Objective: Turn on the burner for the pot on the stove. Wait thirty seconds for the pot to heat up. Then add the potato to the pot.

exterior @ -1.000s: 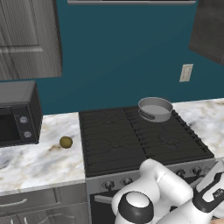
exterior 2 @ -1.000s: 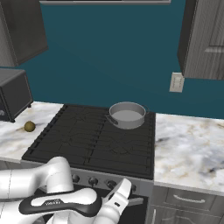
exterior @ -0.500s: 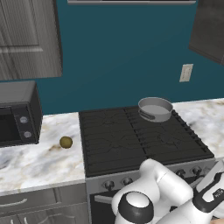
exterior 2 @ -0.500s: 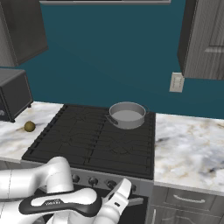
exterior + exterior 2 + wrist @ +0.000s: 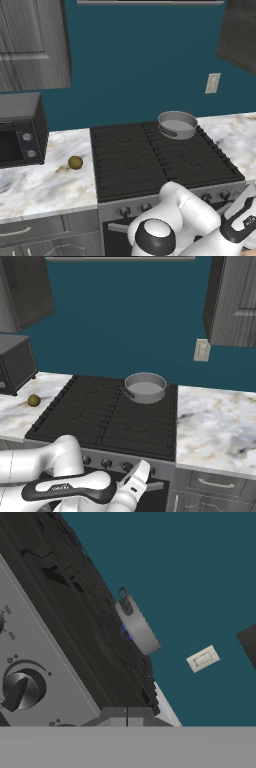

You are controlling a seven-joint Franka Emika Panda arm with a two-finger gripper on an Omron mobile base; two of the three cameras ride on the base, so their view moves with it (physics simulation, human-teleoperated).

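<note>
The grey pot (image 5: 177, 124) (image 5: 145, 387) stands on the back right burner of the black stove (image 5: 150, 165) (image 5: 90, 416). In the hand view the pot (image 5: 136, 626) appears tilted, with small blue flecks at its base. The olive-brown potato (image 5: 75, 162) (image 5: 33, 400) lies on the marble counter left of the stove. My gripper (image 5: 144, 469) (image 5: 127, 717) hangs low in front of the stove's grey knob panel, near its right end. Its fingers are shut together with nothing between them. A round knob (image 5: 22, 689) on the panel sits close by, its pointer turned aslant.
A dark microwave (image 5: 20, 130) stands on the counter (image 5: 40, 185) at the far left. Marble counter (image 5: 215, 426) continues right of the stove. A wall outlet (image 5: 213, 83) sits above it, and dark cabinets (image 5: 232, 301) hang overhead. My white arm folds low before the oven door.
</note>
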